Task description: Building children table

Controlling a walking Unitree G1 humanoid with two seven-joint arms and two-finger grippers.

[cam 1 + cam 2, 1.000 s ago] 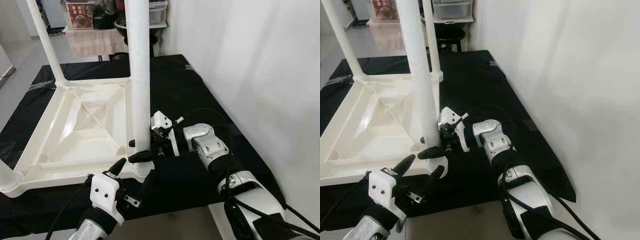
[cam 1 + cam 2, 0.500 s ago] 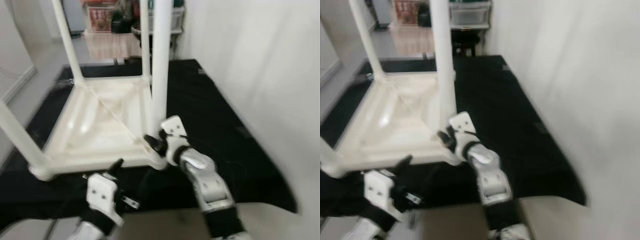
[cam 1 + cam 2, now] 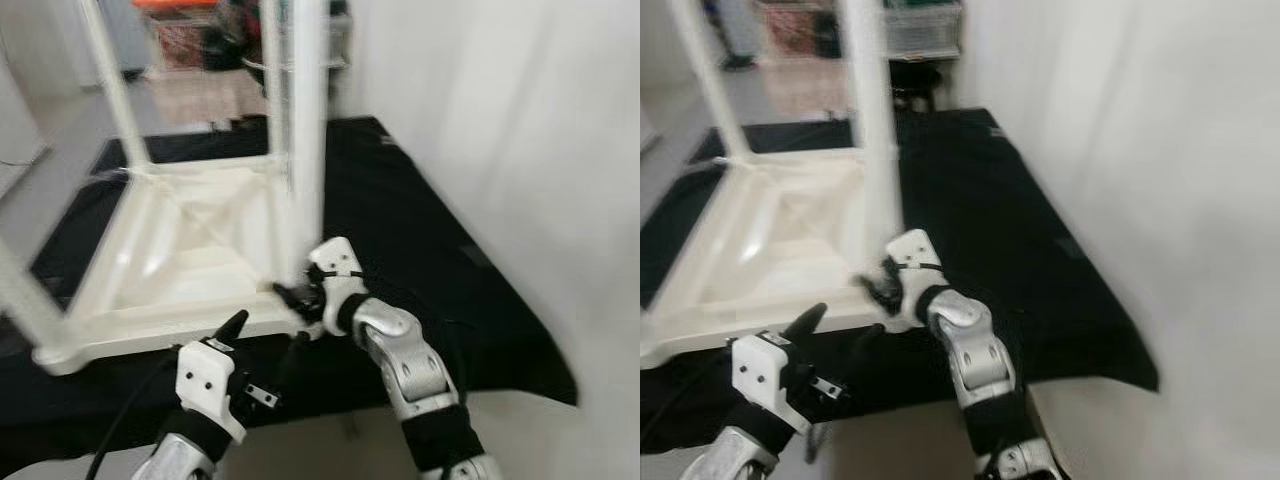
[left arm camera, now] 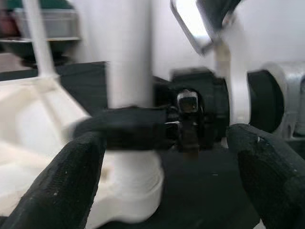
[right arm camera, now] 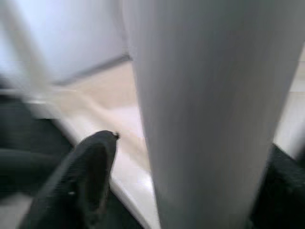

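A white plastic children's table [image 3: 150, 335] lies upside down on a black cloth, its legs pointing up. My right gripper [image 3: 290, 298] is at the foot of the near right leg [image 3: 303, 150], where the leg meets the corner socket. In the right wrist view the leg [image 5: 209, 95] stands between the two fingers [image 5: 90, 176], which stand open on either side. My left gripper [image 3: 268, 332] hovers open just in front of that corner, holding nothing. The left wrist view shows its open fingers [image 4: 62, 181] facing the leg base [image 4: 131, 167], with a right finger lying across it.
The black cloth [image 3: 420, 230] covers a work table up to a white wall [image 3: 520, 120] on the right. Other table legs [image 3: 110, 80] rise at the far corners. Shelving and boxes [image 3: 190, 40] stand at the back. Bare floor [image 3: 330, 450] lies at my feet.
The camera has moved and the picture has blurred. My right arm now reaches in from nearer my body, its gripper still at the leg's foot. The left gripper has stayed open nearby.
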